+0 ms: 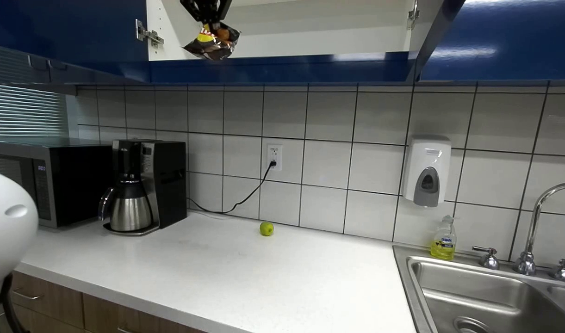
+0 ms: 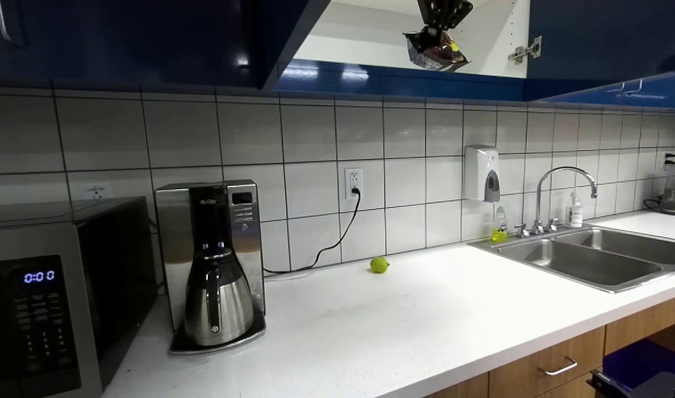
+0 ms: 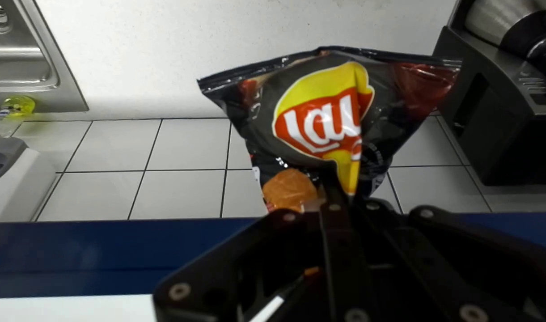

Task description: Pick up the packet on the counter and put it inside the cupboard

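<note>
Packet (image 3: 322, 120) hangs from the claw (image 1: 212, 25), film pinched between the closed-up fingertips, in midair above the tabletop (image 1: 263, 277). Both exterior views set it against the opening of the cupboard (image 1: 282, 69); cannot tell whether any of it is past the front edge.

Wrist view alone gives a readable face: white lettering on a red band over a yellow disc, orange-brown round print near the pinch. Exterior views give mostly crumpled shine and a patch of yellow. Film is black, glossy, creased; narrow at the claw, fanning out to a flat seam.

Cupboard: glossy blue outside, plain white inside, doors (image 2: 602, 38) swung out on metal hinges (image 1: 149, 35).

Tabletop: smooth, white. On it, a round green fruit (image 2: 378, 265) near the square-tiled wall (image 1: 328, 162); a boxy coffee maker (image 1: 172, 185) with a tapered steel carafe (image 2: 235, 309); a microwave (image 2: 66, 287), display legibly 0:00 in an exterior view.

Stainless sink (image 2: 489, 247); at its rim, a clear bottle (image 1: 444, 240) of yellow liquid.

Seen in a single exterior view: white bottle (image 2: 575, 213) beside the faucet (image 2: 539, 204); smooth, rounded white arm shell (image 1: 9, 231); slatted blinds (image 1: 23, 111).
</note>
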Controlling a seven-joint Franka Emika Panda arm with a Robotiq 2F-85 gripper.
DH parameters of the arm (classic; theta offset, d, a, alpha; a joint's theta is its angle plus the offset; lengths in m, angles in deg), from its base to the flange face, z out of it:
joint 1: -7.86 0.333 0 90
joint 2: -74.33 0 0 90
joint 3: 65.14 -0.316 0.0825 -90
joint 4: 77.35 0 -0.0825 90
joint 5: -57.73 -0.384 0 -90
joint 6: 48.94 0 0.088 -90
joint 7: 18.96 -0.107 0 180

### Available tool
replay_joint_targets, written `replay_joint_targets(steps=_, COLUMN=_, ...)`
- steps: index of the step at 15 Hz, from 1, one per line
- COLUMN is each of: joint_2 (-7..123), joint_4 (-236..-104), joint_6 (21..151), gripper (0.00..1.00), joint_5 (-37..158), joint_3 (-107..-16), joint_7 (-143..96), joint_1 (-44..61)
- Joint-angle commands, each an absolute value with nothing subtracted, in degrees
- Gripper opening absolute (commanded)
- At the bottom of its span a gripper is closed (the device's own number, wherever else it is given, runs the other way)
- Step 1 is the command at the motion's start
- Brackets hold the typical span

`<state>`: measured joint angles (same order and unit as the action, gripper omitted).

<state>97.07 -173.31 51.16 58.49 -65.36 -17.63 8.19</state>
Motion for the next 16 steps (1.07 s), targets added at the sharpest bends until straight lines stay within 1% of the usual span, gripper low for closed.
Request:
replay_joint_targets(steps=1, joint_2=91.51, joint_4=-163.82, joint_6=46.87, gripper=0.0, joint_5=58.71, joint_3=-66.44, joint_7=-20.94, joint_1=7.99)
replay_joint_targets(steps=7, joint_2=84.04, joint_4=-151.98, joint_6=44.47, gripper=0.0, joint_5=59.57, joint_3=-67.29, joint_7=-23.89, joint_1=8.1)
replay_joint_targets(steps=16, joint_2=71.16, joint_4=-137.45, joint_6=46.04, gripper=0.0, joint_5=62.54, joint_3=-67.13, joint_7=-23.48, joint_1=8.55)
